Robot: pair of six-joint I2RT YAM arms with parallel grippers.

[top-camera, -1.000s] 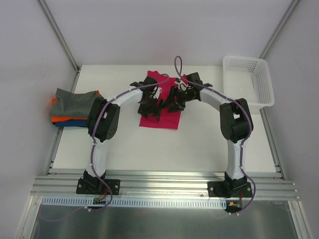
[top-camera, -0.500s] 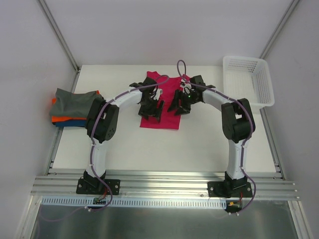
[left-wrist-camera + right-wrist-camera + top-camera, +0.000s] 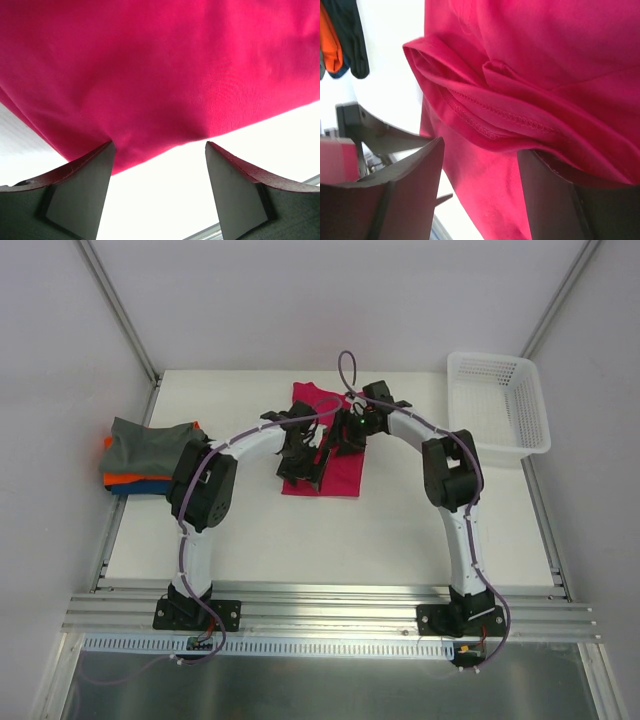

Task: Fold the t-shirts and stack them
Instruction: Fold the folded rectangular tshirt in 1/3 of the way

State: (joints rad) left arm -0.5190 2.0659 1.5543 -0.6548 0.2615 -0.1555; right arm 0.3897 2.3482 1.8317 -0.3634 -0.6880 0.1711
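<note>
Top external view, starting at the near edge: both arms rise from the rail, cross the bare table (image 3: 390,540) and arch inward to meet over the red t-shirt (image 3: 342,476). It lies mid-table as a narrow strip running away from the arms.

The left gripper (image 3: 300,462) sits low over the shirt's near left part. Its wrist camera shows its jaws spread wide. One tip touches the cloth edge and nothing is pinched between them.

The right gripper (image 3: 347,435) is a little farther back, on the shirt's right side. Its own camera shows its jaws parted too. A doubled, stitched hem lies bunched across the tips, draped rather than clamped.

At the left edge of the table, level with the grippers, sits the stack of folded shirts (image 3: 150,452). Grey is on top, with orange and blue beneath. Beyond the grippers, the shirt's far end reaches towards the back wall. A white basket (image 3: 497,359) stands in the far right corner.

The step in hand looks like folding the red shirt, with its sides apparently already turned in. Next, both grippers probably need to close on matching corners of one end. They would lift evenly so the layers do not slip, and lay that end over the other. The bundle could then go onto the stack at the left.
</note>
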